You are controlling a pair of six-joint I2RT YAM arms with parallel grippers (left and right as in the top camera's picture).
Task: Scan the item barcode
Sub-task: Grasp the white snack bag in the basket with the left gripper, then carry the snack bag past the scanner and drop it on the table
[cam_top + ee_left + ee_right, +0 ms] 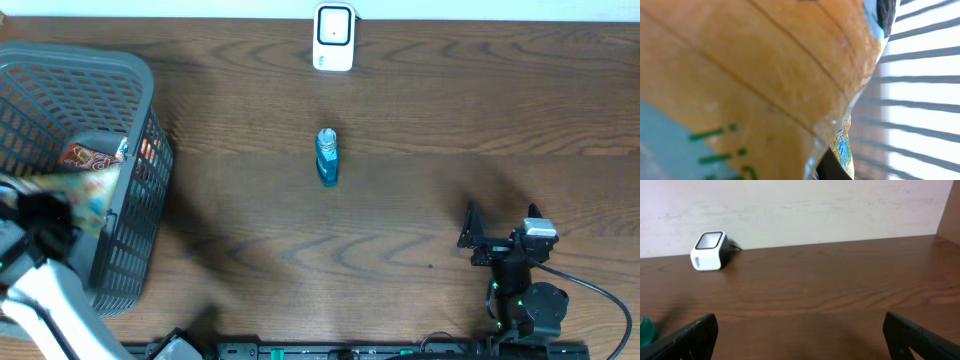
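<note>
The item in hand is an orange-yellow snack packet (88, 190). My left gripper (48, 215) is shut on it inside the grey basket (135, 90) at the left edge of the table. In the left wrist view the packet (755, 75) fills nearly the whole frame, with basket slats behind it, and no barcode shows. The white scanner (334, 38) stands at the back centre and also shows in the right wrist view as a white scanner (709, 251) by the wall. My right gripper (500, 225) rests open at the front right, nothing between its fingers (695, 335).
A blue bottle (327, 156) lies on the table in front of the scanner. Another red packet (85, 155) lies in the basket. The basket wall (130, 230) stands between my left gripper and the table's middle. A black cable (600, 290) runs from the right arm.
</note>
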